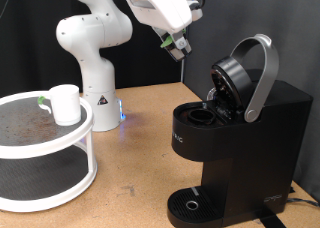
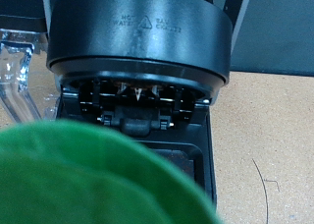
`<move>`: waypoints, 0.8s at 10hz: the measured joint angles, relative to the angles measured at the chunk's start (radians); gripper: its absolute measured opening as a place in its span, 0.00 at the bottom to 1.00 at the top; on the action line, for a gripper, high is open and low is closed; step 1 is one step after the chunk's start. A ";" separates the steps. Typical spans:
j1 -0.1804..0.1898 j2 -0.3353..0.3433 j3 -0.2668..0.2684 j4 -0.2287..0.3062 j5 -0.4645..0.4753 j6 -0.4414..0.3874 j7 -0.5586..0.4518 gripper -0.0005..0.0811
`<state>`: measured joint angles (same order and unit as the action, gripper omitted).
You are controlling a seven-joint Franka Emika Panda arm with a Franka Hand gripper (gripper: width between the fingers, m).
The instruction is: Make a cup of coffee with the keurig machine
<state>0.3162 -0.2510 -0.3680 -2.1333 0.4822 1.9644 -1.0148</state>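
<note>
The black keurig machine (image 1: 240, 138) stands at the exterior view's right with its lid and grey handle (image 1: 262, 78) raised and the pod chamber (image 1: 205, 113) open. My gripper (image 1: 178, 45) hangs above and to the left of the open lid, shut on a small green-topped pod (image 1: 171, 43). In the wrist view the pod's green top (image 2: 98, 180) fills the near field as a blur, with the machine's open lid (image 2: 137, 37) and chamber (image 2: 137, 96) beyond it. The white cup (image 1: 65, 103) stands on the round stand at the exterior view's left, away from the machine.
A white two-tier round stand (image 1: 85, 153) holds the cup, which has a green handle. The robot base (image 1: 95, 78) stands behind it. The machine's round drip tray (image 1: 190, 203) holds nothing. A clear water tank (image 2: 15, 67) shows beside the machine.
</note>
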 joint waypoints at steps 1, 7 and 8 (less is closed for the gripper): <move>0.000 0.008 0.002 0.001 0.000 0.000 0.000 0.58; 0.001 0.022 0.038 -0.065 0.000 0.120 0.026 0.58; 0.002 0.026 0.054 -0.087 0.000 0.162 0.030 0.58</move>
<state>0.3183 -0.2252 -0.3142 -2.2200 0.4822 2.1268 -0.9847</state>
